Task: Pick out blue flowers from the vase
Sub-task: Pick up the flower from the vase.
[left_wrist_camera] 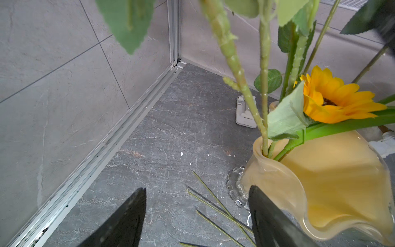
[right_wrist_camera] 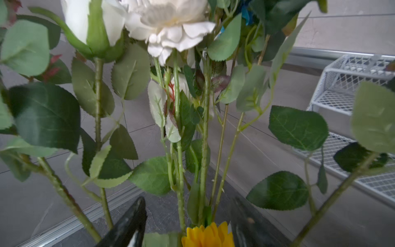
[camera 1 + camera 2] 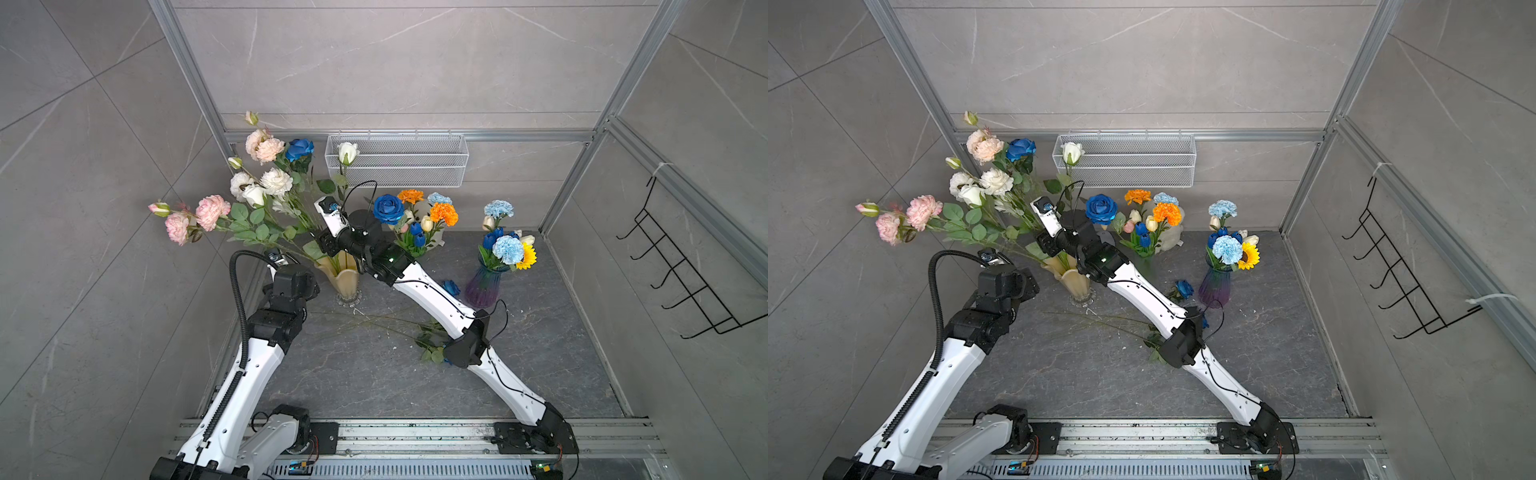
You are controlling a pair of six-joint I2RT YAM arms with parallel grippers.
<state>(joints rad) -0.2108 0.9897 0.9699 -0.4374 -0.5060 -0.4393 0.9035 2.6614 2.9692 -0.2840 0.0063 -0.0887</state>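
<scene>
We see the right gripper [image 2: 188, 201] apart around stems [image 2: 205, 128] over the vase [image 3: 347, 280], left of centre, possibly the blue rose [image 3: 300, 149]'s. The left gripper [image 1: 197, 188] gapes, empty.

Soft, even light from above fills the enclosure. The pale walls read bright, and shadows on the dark counter [image 3: 374, 374] are faint and soft-edged. In both top views the frame posts [image 3: 187, 70] splay outward toward the edges. In the left wrist view a leaf [image 1: 126, 23] close to the lens is blurred, and the yellow vase [image 1: 333, 181] carries small glints. In the right wrist view the white bloom [image 2: 168, 23] is nearly washed out, and the fingers [image 2: 128, 224] are out of focus.
</scene>
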